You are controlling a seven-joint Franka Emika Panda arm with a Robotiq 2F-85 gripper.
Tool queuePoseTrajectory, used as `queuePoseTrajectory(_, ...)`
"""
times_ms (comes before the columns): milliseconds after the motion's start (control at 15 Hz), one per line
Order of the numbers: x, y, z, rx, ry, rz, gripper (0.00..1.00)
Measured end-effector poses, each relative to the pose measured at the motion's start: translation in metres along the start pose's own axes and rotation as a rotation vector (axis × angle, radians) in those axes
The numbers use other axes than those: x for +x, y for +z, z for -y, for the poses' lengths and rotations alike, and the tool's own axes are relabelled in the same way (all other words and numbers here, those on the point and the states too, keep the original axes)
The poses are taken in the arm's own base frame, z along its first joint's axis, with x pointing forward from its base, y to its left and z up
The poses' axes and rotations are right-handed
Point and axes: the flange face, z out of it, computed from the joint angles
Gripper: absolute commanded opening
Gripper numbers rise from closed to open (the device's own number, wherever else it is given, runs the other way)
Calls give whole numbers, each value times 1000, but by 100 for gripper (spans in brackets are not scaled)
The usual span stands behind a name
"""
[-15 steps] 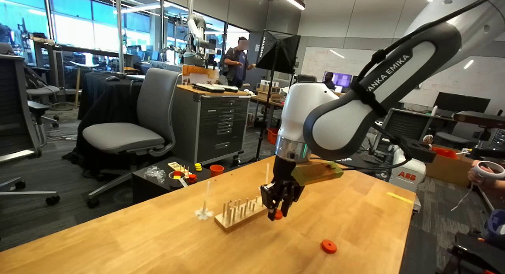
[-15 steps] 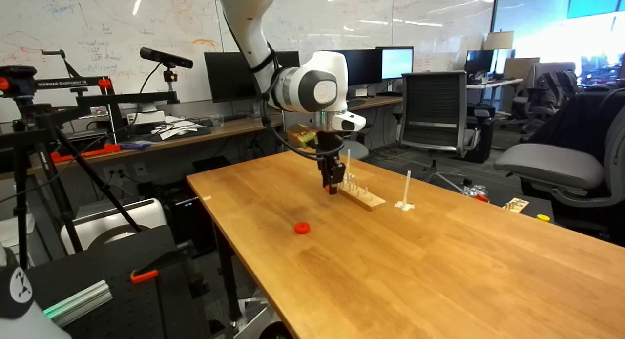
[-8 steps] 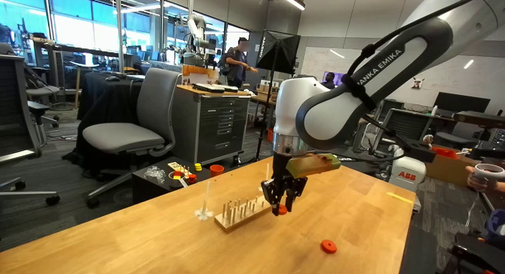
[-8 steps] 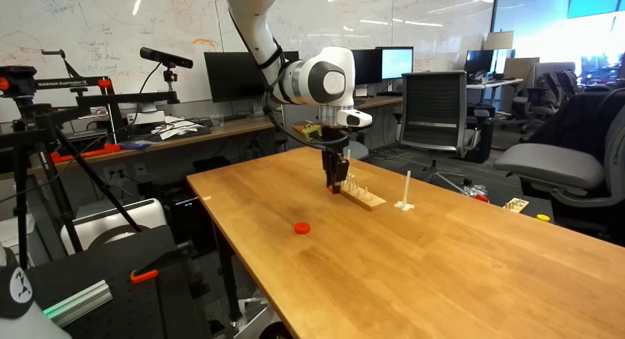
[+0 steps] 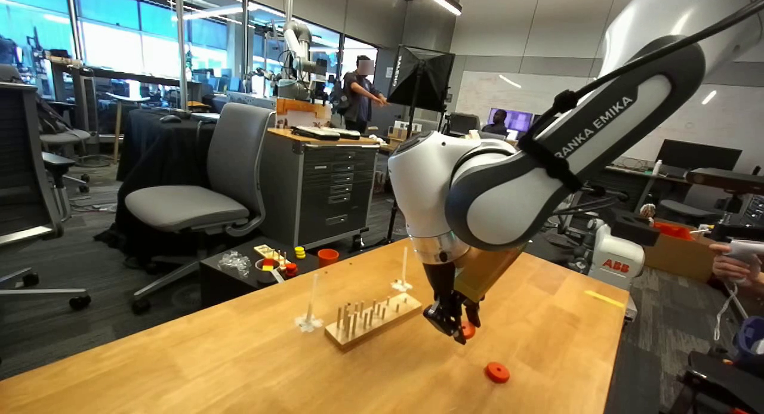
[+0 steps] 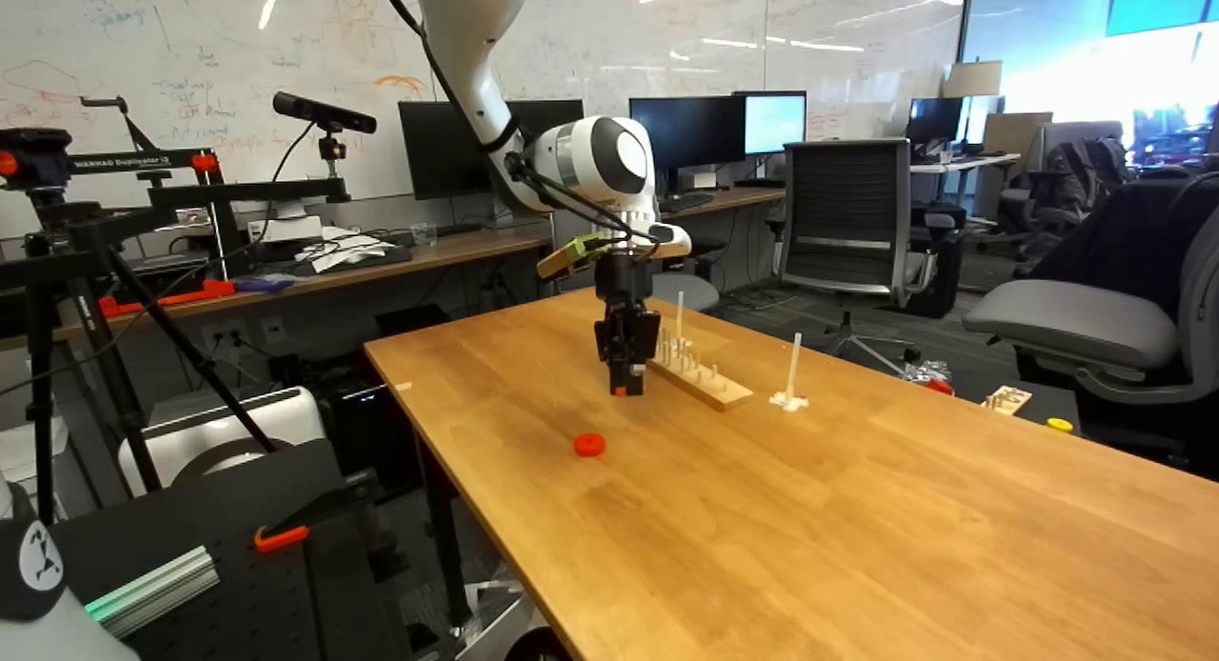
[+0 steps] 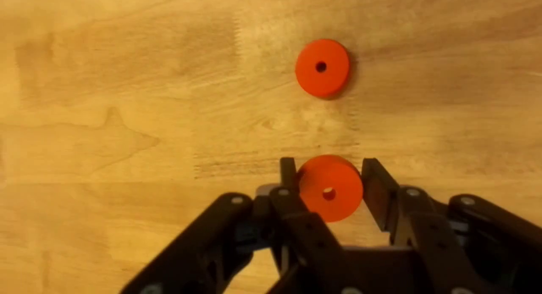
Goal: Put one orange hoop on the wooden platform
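My gripper (image 5: 467, 333) is shut on an orange hoop (image 5: 470, 328), which sits between the two fingers (image 7: 380, 192) in the wrist view (image 7: 334, 209). It is held above the tabletop, and only a bit of it shows in an exterior view (image 6: 621, 391). A like orange hoop (image 5: 497, 373) lies flat on the table, also seen in an exterior view (image 6: 589, 445) and ahead of the fingers in the wrist view (image 7: 311, 80). The wooden platform (image 5: 413, 307) with its upright pegs stands beside the gripper in both exterior views (image 6: 729, 399), apart from it. It is out of the wrist view.
Two thin upright rods stand behind the platform, a near rod (image 5: 311, 300) and a far rod (image 5: 404, 268), each on a taped foot. A low black stand (image 5: 239, 283) with cups and toys is beside the table (image 5: 179, 366).
My gripper has moved away from the platform, toward the loose hoop, carrying the held hoop along. The wrist has turned and tilted. The loose hoop and the platform have not moved.
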Motion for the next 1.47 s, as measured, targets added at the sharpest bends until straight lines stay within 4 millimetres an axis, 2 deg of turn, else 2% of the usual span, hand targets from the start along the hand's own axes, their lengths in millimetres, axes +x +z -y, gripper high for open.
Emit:
queuePoseTrajectory(467, -31, 3, 18, -201, -270, 100, 18)
queuePoseTrajectory(733, -39, -1, 26, -278, -374, 86, 18)
queuePoseTrajectory(1067, -23, -23, 39, -72, -345, 7, 18)
queuePoseTrajectory(1467, -3, -43, 31, 173, -377, 10, 18)
